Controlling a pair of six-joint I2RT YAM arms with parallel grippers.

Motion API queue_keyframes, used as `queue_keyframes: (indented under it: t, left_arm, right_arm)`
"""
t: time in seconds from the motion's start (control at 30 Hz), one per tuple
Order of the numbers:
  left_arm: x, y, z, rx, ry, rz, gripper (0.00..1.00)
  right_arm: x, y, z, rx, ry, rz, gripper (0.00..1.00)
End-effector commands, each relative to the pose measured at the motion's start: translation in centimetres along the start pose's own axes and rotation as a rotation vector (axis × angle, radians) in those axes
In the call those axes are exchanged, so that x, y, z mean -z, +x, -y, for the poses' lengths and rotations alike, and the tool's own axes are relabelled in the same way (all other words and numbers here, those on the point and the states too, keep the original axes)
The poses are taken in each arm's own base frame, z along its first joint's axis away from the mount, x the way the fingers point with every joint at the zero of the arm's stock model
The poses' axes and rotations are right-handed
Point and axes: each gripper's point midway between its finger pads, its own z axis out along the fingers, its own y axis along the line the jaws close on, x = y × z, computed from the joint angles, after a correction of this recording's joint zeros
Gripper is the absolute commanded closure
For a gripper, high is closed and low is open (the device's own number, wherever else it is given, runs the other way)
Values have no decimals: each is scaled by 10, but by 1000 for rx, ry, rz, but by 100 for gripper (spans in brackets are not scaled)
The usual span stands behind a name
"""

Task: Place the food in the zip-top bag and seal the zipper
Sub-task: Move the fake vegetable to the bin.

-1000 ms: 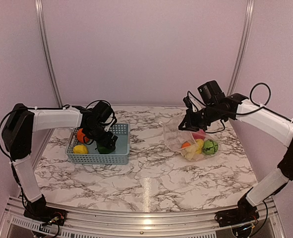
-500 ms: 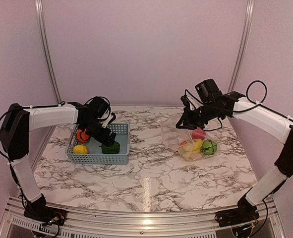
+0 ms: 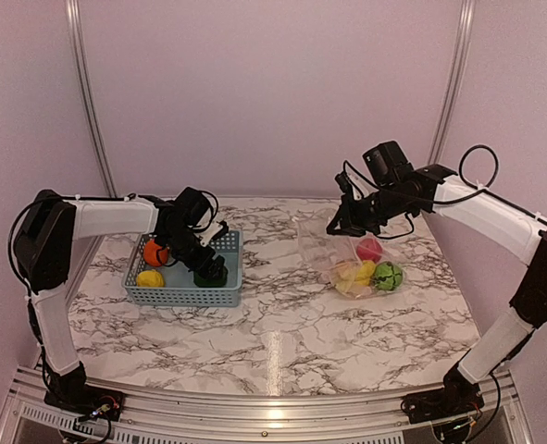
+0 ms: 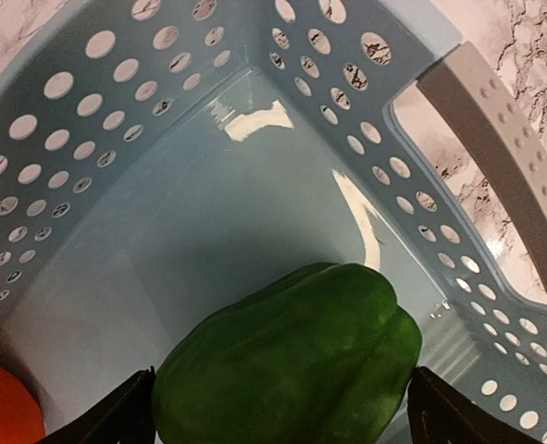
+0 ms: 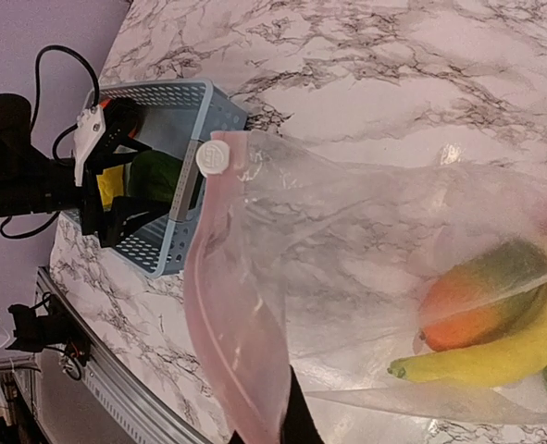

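The left hand, fingers spread wide, is straddling the glossy green toy pepper that is lying on the floor of the grey-blue perforated plastic basket. The first risk is sitting right here: the pepper's skin is looking smooth and rounded, so a pinch taken off its middle is likely to be squirting it sideways, against the basket wall or into the round orange toy fruit just beside it, with the yellow toy lemon lying nearby. The right hand, pressed together on the mouth edge, is holding up the clear crinkly zip-top bag over the marbled surface, well apart from the basket. Its pale pinkish zipper strip is curling and sagging, so the opening is looking narrow, and a pepper brought over could be catching on the film or dragging the bag out of that pinch. Inside, the green-orange mango, yellow banana, red apple and green melon are heaping at the bottom, weighing down the limp, see-through film.
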Motion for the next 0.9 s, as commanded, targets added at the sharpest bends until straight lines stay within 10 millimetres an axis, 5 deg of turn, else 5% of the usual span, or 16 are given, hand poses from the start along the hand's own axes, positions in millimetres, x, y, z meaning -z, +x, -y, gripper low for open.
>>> queue_keyframes:
  t: [0.0, 0.2, 0.37, 0.47, 0.6, 0.87]
  left_arm:
    - [11, 2, -33, -18, -176, -11, 5]
    - [26, 13, -77, 242, -314, -47, 15]
    - [34, 15, -49, 398, -144, -49, 15]
    - [51, 6, -35, 380, -76, 8, 1]
    - [71, -1, -55, 326, -199, 66, 1]
    - [40, 7, -76, 327, -309, -96, 2]
  right_arm:
    - [6, -6, -13, 7, -33, 18, 100]
    - [2, 3, -9, -7, -41, 11, 100]
    - [1, 1, -9, -5, -41, 15, 100]
    - [-1, -1, -11, -7, -48, 17, 100]
    - [-3, -3, -13, -4, -59, 15, 100]
    - [-4, -8, -16, -2, -64, 9, 100]
